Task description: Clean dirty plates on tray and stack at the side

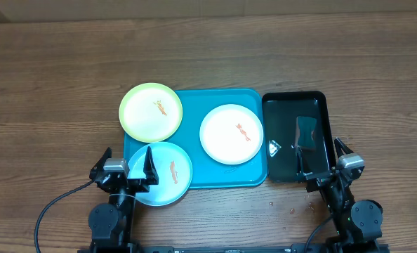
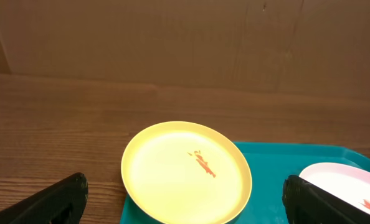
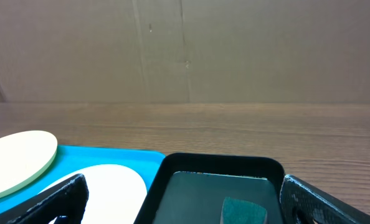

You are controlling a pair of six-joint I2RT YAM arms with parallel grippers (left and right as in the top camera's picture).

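three dirty plates and two open grippers

we see the big blue tray (image 1: 208, 174) in the middle of the wooden table (image 1: 54, 70). the white plate (image 1: 232, 133) lies flat on it, toward the right side. the yellow-green plate (image 1: 151, 111) sits on the far left corner of the tray and hangs out over the table. the light blue plate (image 1: 161, 173) sits on the near left corner and hangs out too. each plate has a small orange-red smear on it. just to the right is a black tray (image 1: 282, 112) with a dark green sponge (image 1: 307, 132) in it.

the left gripper (image 1: 126, 167) is by the light blue plate. its fingers are spread wide with nothing between them, and one finger is over the edge of that plate. we cannot tell if it touches. the right gripper (image 1: 322, 160) is at the near end of the black tray. its fingers are spread wide too, and it holds nothing.
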